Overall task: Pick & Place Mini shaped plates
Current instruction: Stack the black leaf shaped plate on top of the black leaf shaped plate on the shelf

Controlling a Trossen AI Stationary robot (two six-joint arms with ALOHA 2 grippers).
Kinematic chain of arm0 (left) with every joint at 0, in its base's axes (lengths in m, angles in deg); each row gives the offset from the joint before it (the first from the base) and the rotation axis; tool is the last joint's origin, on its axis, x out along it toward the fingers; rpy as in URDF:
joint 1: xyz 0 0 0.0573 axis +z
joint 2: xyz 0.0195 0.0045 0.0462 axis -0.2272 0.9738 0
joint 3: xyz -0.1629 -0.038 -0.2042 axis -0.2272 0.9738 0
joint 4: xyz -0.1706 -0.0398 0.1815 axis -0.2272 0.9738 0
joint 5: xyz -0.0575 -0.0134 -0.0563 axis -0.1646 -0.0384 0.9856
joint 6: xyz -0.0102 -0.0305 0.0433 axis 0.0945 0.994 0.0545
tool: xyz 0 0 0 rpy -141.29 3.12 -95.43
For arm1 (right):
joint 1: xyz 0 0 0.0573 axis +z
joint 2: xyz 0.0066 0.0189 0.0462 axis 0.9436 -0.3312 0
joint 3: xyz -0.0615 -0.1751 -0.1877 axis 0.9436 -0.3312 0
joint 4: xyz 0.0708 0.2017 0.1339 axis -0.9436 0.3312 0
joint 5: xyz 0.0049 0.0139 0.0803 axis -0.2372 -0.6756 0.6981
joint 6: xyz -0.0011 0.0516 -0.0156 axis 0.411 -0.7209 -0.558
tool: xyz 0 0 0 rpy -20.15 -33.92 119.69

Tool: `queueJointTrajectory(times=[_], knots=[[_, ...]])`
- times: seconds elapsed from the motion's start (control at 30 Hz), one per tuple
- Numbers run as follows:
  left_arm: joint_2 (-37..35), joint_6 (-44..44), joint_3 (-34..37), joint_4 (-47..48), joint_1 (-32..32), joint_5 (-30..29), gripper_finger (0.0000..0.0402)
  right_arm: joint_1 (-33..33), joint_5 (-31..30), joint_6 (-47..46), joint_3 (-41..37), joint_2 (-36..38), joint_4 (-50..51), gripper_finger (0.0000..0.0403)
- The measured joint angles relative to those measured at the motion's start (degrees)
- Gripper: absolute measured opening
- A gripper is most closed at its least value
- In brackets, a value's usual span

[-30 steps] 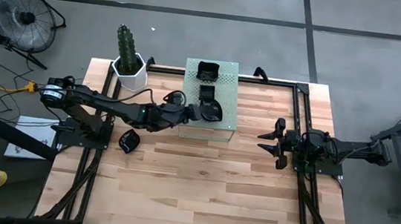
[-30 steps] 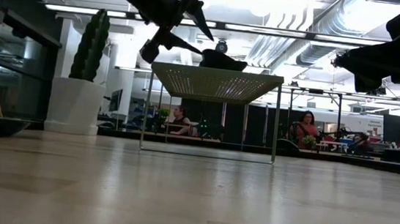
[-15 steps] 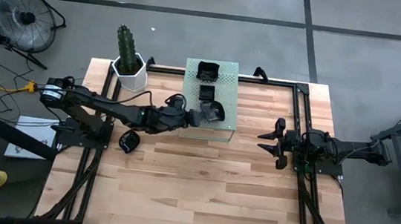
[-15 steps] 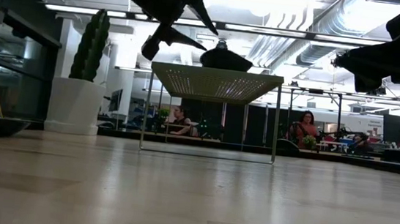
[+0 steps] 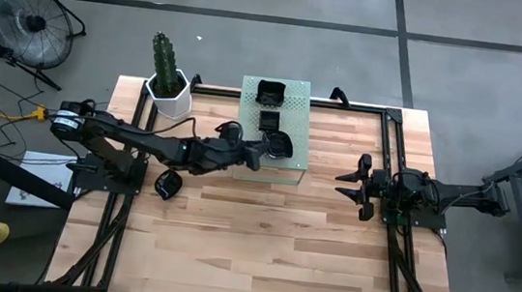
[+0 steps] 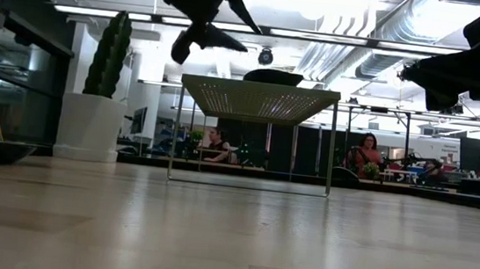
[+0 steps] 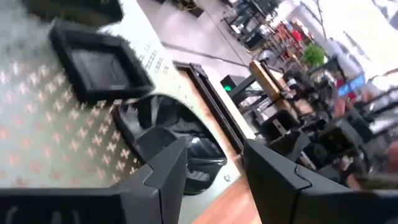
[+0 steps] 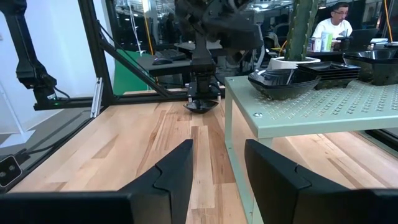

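Both claws agape (empty)

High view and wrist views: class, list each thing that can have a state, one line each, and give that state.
Round wavy-edged black plate: resting on the pale green perforated stand, released.
Small square black plate: on the stand.
Black plate on the wooden table: lying alone.
Left gripper: open, empty.
Right gripper: open, empty, waiting.
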Motion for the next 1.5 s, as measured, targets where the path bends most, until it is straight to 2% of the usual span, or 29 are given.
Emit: queueJointTrajectory(times=[0.17,0.27,0.47,0.67,0.77,0.9,1.1,1.27,1.37,1.5], knots=[[-2.60,-11.26,-0.02,0.95,0.00,-0.34,0.0156,-0.01,-0.01,-0.01,0.00,-0.02,0.00,0.0140],[-4.98,-14.79,-0.02,4.29,0.02,0.01,0.0156,0.00,-0.01,-0.01,0.01,-0.02,0.00,0.0140],[-11.60,-14.95,-0.02,19.74,0.02,1.89,0.0156,0.00,0.00,0.00,0.00,-0.02,0.00,0.0140],[-17.60,-14.50,0.02,39.17,0.03,8.93,0.0156,0.01,0.01,-0.01,0.01,-0.02,0.00,0.0140],[-19.75,-14.80,0.21,45.91,-0.34,13.51,0.0156,0.01,0.00,0.00,-0.01,-0.02,0.00,0.0140],[-23.22,-15.70,2.24,49.20,-2.42,15.14,0.0156,0.01,0.01,-0.01,-0.01,-0.02,0.01,0.0140],[-30.64,-5.59,10.42,49.58,-7.45,12.71,0.0156,-0.01,0.00,-0.01,0.01,-0.02,-0.01,0.0140],[-37.92,7.83,17.78,49.85,-13.02,6.10,0.0156,0.00,0.01,-0.01,0.00,-0.02,-0.01,0.0140],[-41.11,11.64,19.67,52.88,-15.96,2.70,0.0156,0.00,0.00,-0.01,0.00,-0.02,-0.01,0.0140],[-42.91,18.25,19.98,61.37,-18.23,1.42,0.0156,0.00,0.01,0.00,0.00,-0.02,-0.01,0.0140]])
